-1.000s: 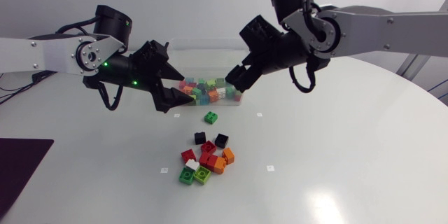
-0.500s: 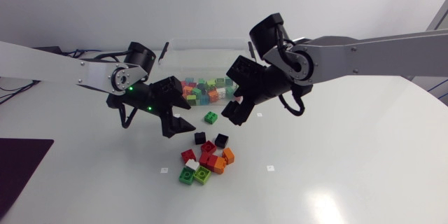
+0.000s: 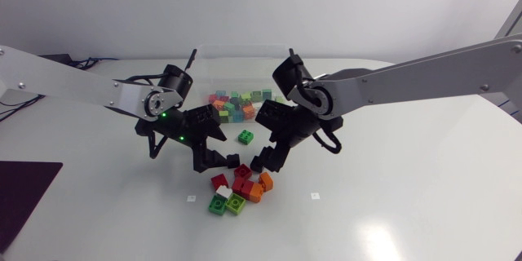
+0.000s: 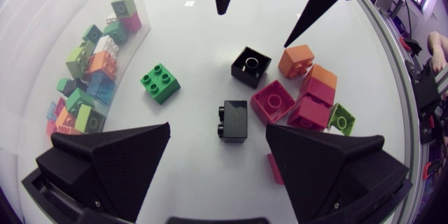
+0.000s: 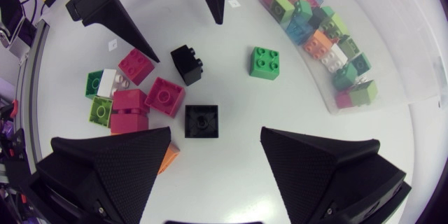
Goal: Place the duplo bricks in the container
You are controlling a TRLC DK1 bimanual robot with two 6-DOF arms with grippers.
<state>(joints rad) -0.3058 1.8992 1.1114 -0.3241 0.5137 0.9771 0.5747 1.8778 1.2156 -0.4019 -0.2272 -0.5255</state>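
Loose duplo bricks in red, orange, green and white lie in a pile on the white table. A single green brick rests between the pile and the clear container, which holds several bricks. My left gripper hangs open low at the pile's left, a black brick just ahead between its fingers, untouched. My right gripper is open at the pile's right, over a second black brick. The two grippers face each other closely.
In the left wrist view the container's wall curves beside the green brick. Red and orange bricks crowd beside the black ones. Small white markers dot the table, and a dark mat lies at the left.
Both arms have come down and forward from over the container to the loose pile. Their fingers stayed apart, and no brick has moved.
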